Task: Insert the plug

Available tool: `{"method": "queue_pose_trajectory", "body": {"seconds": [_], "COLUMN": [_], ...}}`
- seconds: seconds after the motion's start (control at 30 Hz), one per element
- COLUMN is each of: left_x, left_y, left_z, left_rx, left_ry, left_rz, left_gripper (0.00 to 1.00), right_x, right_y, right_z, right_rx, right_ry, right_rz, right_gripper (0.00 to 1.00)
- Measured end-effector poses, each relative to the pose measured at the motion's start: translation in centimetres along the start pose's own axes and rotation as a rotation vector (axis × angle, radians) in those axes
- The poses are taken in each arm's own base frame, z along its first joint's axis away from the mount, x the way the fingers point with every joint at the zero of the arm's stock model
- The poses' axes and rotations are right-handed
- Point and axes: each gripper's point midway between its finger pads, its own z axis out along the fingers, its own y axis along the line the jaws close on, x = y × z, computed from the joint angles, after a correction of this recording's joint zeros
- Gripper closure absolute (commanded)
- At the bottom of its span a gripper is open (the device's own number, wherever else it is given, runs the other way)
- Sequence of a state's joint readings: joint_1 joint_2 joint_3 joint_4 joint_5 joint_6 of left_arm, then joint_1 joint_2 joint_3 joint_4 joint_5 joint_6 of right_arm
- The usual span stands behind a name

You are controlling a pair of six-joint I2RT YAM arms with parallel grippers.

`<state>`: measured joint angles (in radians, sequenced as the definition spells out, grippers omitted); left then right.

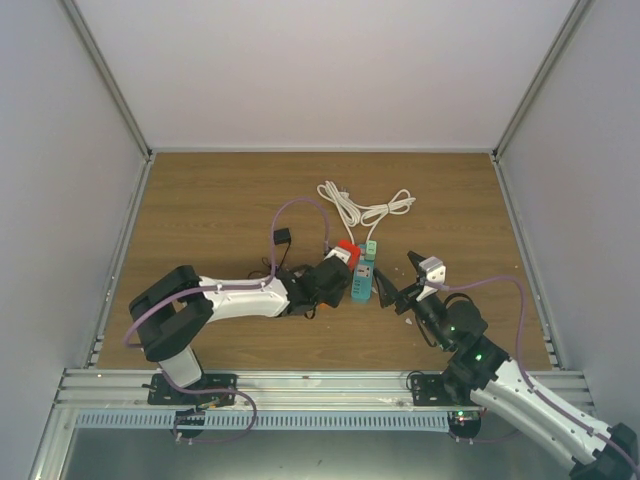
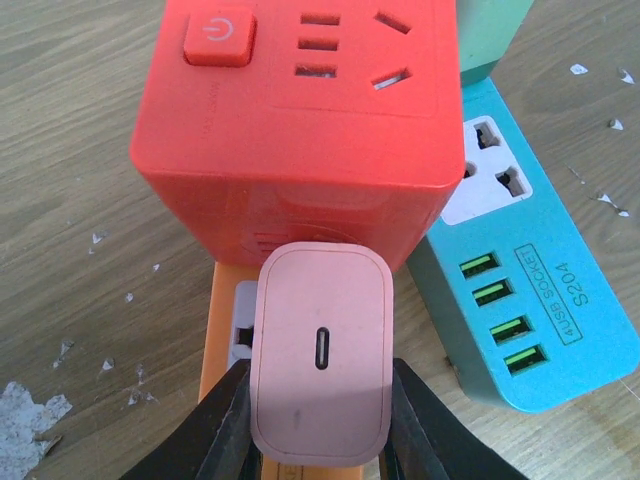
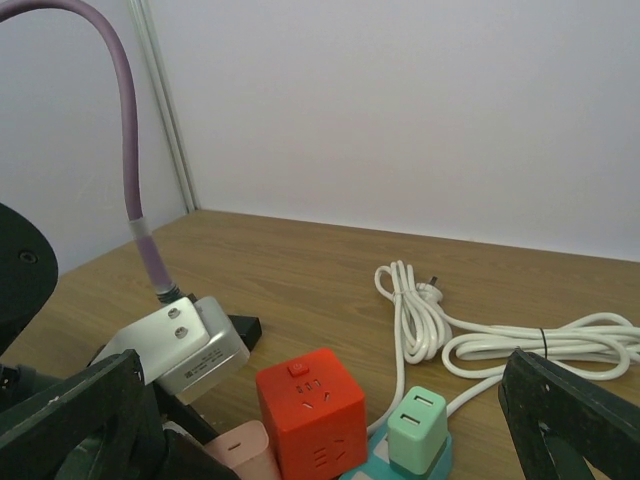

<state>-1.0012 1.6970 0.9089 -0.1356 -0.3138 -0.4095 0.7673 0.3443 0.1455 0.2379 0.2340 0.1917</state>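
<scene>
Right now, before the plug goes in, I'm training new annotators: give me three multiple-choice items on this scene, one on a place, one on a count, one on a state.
1. The mint-green adapter sits: A) on the teal strip B) on the red cube C) on the orange strip.
2. Green USB ports on the teal strip: A) two B) four C) six.
3. The left tool is: A) open and empty B) shut on the pink charger C) shut on the white cable.

Answers: 1 A, it stands on the strip's end; 2 B, four green slots lie in a row; 3 B, both fingers press the charger's sides.
</scene>
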Motion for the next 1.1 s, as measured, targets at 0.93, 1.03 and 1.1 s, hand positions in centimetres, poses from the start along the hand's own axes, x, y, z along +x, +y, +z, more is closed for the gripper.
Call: {"method": "queue_pose_trajectory", "body": {"seconds": [0.93, 1.03, 1.1], "left_x": [2.2, 2.4, 2.7], "left_y": [1.6, 1.6, 1.6], "left_z": [-3.4, -3.2, -2.9], "left_rx": [-0.084, -0.081, -0.082], "left_ry": [0.060, 0.053, 0.055], "left_rz": [-0.003, -0.007, -0.007], "left_gripper": [1.00, 1.00, 1.00], "right_x": [0.0, 0.0, 0.0], "right_y": [0.0, 0.0, 0.0], "right_z": [0.0, 0.0, 0.0], "right_rx": [0.002, 0.002, 0.002], "right_ry": [0.001, 0.001, 0.001], "right_rz": [0.000, 0.000, 0.000], "right_gripper": [0.00, 0.00, 0.00]}}
